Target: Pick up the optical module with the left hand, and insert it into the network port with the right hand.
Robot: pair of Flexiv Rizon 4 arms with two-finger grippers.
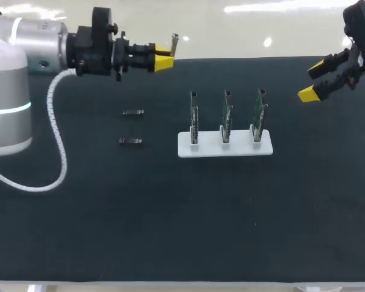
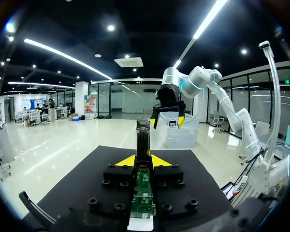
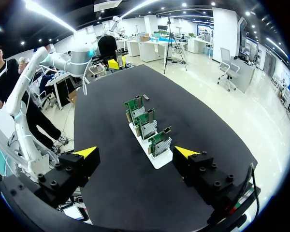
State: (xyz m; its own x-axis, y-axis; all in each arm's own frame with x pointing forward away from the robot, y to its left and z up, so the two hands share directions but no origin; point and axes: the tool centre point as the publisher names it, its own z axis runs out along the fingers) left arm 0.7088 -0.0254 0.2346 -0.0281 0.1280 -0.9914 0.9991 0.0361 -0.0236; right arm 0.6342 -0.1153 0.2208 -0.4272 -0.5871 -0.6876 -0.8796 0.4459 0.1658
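The slim silver metal optical module (image 1: 174,41) sits upper left in the frame, clamped between the yellow tips of the left gripper (image 1: 164,56). Below it, two small grey modules (image 1: 132,112) lie on the black table (image 1: 170,231). At centre, three green network-port boards (image 1: 227,112) stand in a white base (image 1: 237,149). The right gripper (image 1: 312,79) hangs spread, empty, upper right.
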